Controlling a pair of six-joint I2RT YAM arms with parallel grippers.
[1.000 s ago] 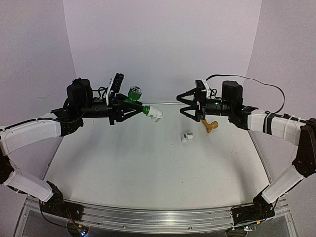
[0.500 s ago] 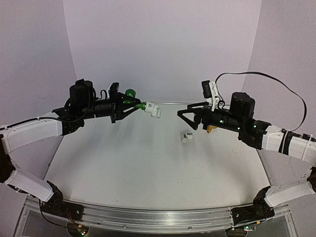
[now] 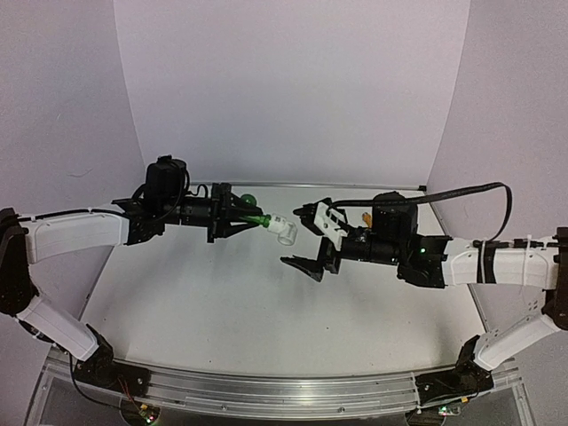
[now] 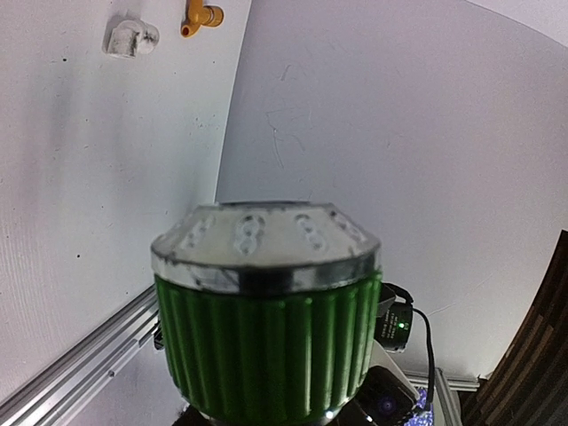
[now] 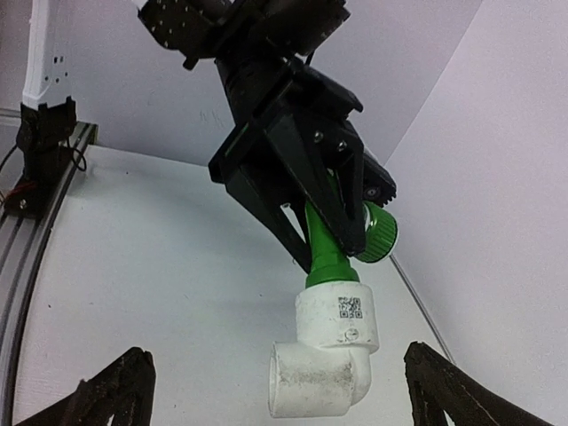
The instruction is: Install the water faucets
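Note:
My left gripper (image 3: pixel 236 218) is shut on the green faucet (image 3: pixel 255 218) and holds it above the table. A white elbow fitting (image 3: pixel 283 229) sits on the faucet's end. In the right wrist view the black fingers (image 5: pixel 286 169) clamp the green stem (image 5: pixel 330 247) beside its knob (image 5: pixel 379 232), with the elbow (image 5: pixel 324 366) hanging below. My right gripper (image 3: pixel 305 240) is open and empty, its fingertips (image 5: pixel 114 392) wide on either side of the elbow without touching it. The green knob (image 4: pixel 266 324) fills the left wrist view. The yellow faucet (image 4: pixel 201 13) lies on the table.
A second white fitting (image 4: pixel 131 37) lies on the table next to the yellow faucet; the right arm hides it in the top view. A bit of the yellow faucet (image 3: pixel 366 216) shows behind the right arm. The aluminium rail (image 3: pixel 266 390) runs along the near edge.
My right arm has swung left and down, bringing its open jaws up to the white elbow. My left gripper has shifted slightly right and lower with the green faucet.

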